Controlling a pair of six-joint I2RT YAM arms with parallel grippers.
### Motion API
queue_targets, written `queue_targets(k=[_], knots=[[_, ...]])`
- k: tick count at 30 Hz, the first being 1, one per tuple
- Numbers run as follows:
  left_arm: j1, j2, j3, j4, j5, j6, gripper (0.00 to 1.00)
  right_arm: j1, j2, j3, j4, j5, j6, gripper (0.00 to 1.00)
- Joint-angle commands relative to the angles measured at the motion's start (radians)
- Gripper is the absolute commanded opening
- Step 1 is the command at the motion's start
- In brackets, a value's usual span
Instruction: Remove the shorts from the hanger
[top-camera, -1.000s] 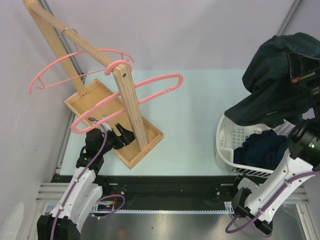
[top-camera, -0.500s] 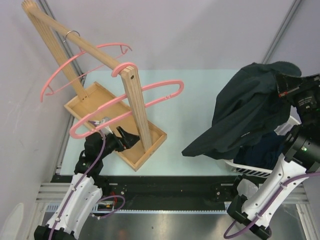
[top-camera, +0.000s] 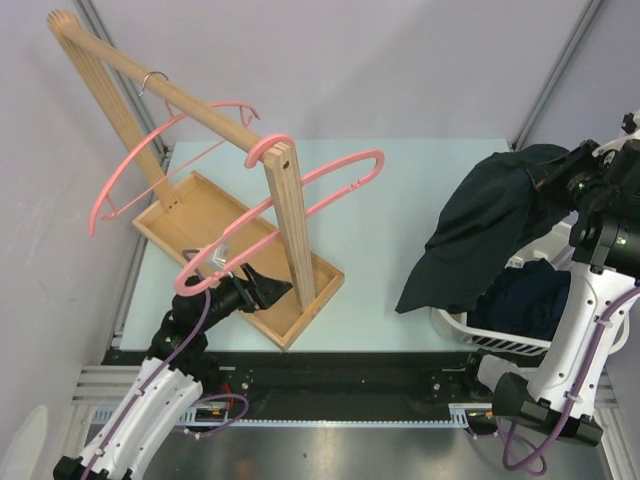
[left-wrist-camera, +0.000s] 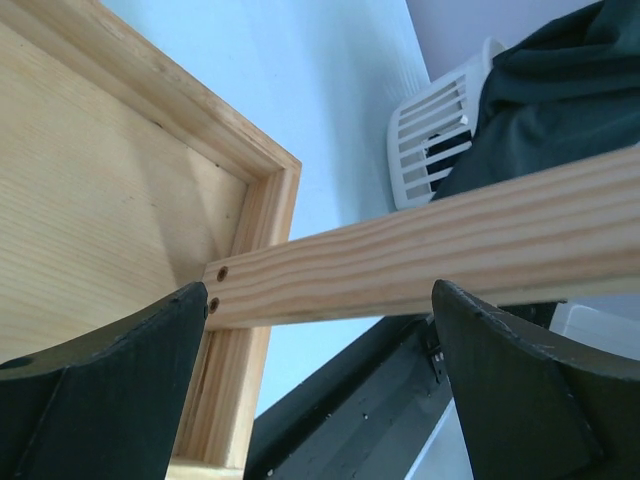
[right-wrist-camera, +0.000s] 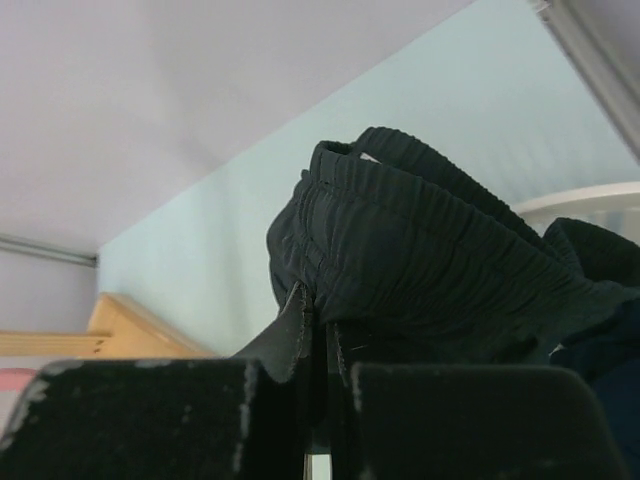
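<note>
The right gripper (right-wrist-camera: 320, 372) is clamped on the elastic waistband of the blackish-green shorts (top-camera: 490, 220). They hang bunched over the white basket (top-camera: 500, 337) at the counter's (top-camera: 390, 230) right side. Their lower edge drapes toward the counter, perhaps touching it. The navy shorts (top-camera: 525, 305) lie inside the basket. The left gripper (left-wrist-camera: 320, 300) has its jaws wide apart beside the rack's wooden post (top-camera: 290, 225), near the tray base (top-camera: 190, 205). Two pink hangers (top-camera: 335, 178) hang bare on the rail.

Left tool (top-camera: 263, 291) agape, right tool (right-wrist-camera: 322, 390) clamped.
</note>
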Motion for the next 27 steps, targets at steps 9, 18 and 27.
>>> queue_targets(k=[9,18,27], knots=[[-0.017,-0.158,0.027,-0.103,0.001,-0.054,0.98,0.216,-0.088,-0.447,-0.029,0.372,-0.016,0.00],[-0.017,-0.214,-0.044,-0.089,0.013,-0.118,0.98,0.342,-0.116,-0.859,0.137,0.301,0.107,0.14],[-0.017,-0.283,-0.071,-0.127,0.021,-0.137,0.98,0.354,-0.035,-0.934,0.203,0.135,0.073,0.39]])
